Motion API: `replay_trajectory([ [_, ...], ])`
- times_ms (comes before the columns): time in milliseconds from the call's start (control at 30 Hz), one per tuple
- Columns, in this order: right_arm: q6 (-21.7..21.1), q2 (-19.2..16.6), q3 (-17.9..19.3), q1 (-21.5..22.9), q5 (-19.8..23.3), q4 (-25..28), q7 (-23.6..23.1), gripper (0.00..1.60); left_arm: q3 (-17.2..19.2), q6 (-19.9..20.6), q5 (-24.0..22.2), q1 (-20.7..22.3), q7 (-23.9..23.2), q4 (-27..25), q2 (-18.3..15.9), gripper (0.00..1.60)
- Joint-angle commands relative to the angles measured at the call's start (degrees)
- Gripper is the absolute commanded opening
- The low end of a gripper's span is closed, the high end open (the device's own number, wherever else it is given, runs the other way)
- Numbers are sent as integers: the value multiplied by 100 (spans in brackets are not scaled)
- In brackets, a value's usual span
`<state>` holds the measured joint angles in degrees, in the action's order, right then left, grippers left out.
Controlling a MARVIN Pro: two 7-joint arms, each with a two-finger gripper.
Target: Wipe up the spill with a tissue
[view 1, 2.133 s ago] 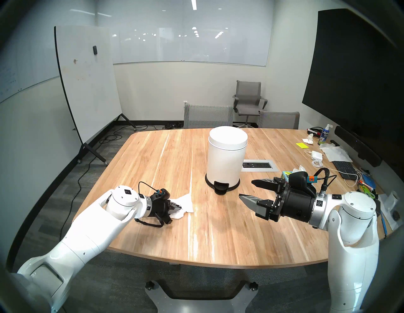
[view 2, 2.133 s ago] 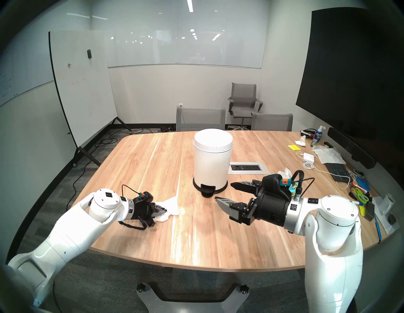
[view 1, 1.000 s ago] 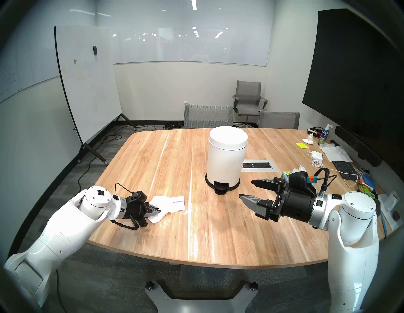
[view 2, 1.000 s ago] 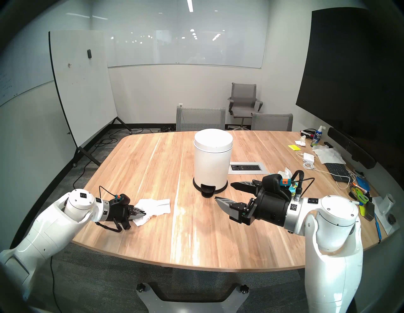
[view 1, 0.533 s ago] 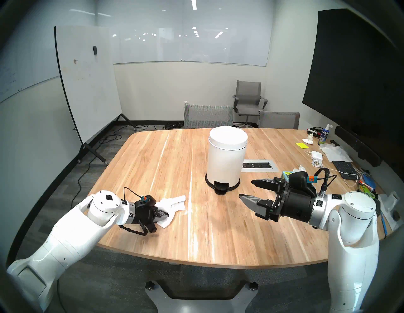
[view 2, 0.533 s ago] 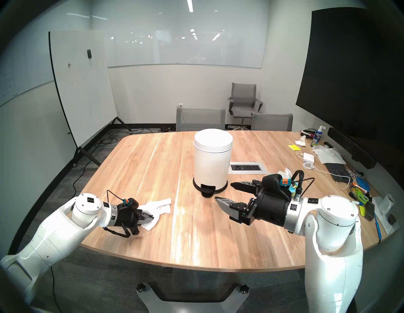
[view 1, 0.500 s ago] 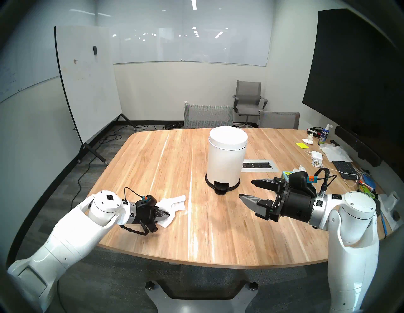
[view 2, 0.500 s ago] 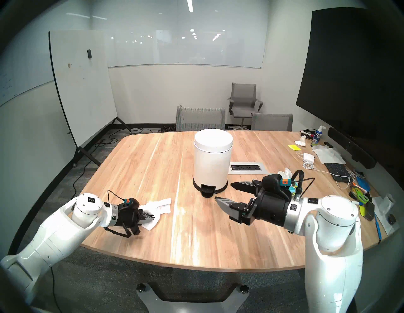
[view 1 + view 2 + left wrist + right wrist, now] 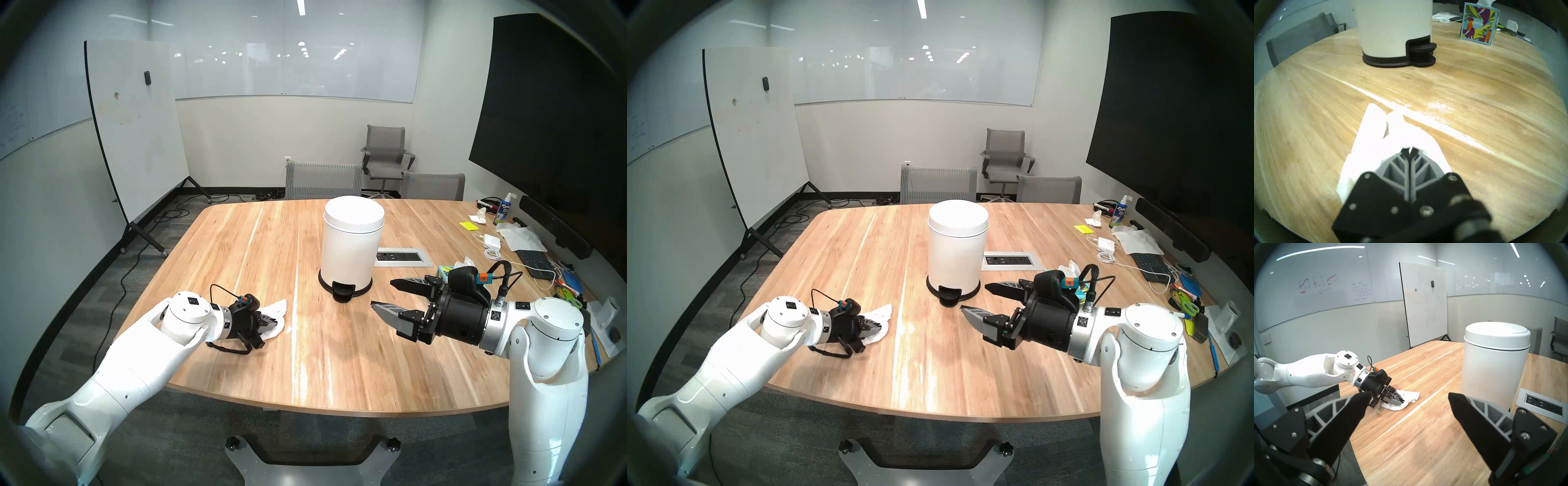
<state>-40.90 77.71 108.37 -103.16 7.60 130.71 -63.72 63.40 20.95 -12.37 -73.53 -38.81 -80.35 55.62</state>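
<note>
A white tissue [image 9: 277, 309] lies bunched on the wooden table [image 9: 237, 244] at the near left. My left gripper [image 9: 273, 321] is shut on its near end and presses it to the wood; the left wrist view shows the fingertips closed on the tissue [image 9: 1373, 135]. The spill [image 9: 288, 329] shows as a faint wet smear with whitish flecks just right of the tissue, beside a pale grain streak; it appears as a glossy sheen [image 9: 1437, 106] ahead of the tissue. My right gripper [image 9: 381, 292] hovers open and empty over the table's right half, pointing left.
A white pedal bin [image 9: 353, 244] stands mid-table behind the wiping spot. A colourful tissue box [image 9: 1478, 23] sits behind my right gripper, near an outlet panel [image 9: 402, 258]. A keyboard [image 9: 534, 263], a charger, a spray bottle and papers crowd the right edge.
My left gripper has pushed the tissue to the right across the table, back toward the smear, and the tissue has bunched up shorter. The right arm has not moved.
</note>
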Motion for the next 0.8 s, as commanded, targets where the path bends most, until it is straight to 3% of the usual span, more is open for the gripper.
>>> replay_trajectory([
  [0, -6, -12, -15, 30, 21, 89, -28, 160, -3, -65, 97, 523, 201, 532, 381, 0],
  [400, -7, -13, -15, 30, 22, 90, -28, 160, 78, -458, 155, 958, 51, 1442, 285, 0],
  [767, -6, -12, -15, 30, 21, 89, -28, 160, 190, -788, 199, 897, -251, 1633, -78, 0],
])
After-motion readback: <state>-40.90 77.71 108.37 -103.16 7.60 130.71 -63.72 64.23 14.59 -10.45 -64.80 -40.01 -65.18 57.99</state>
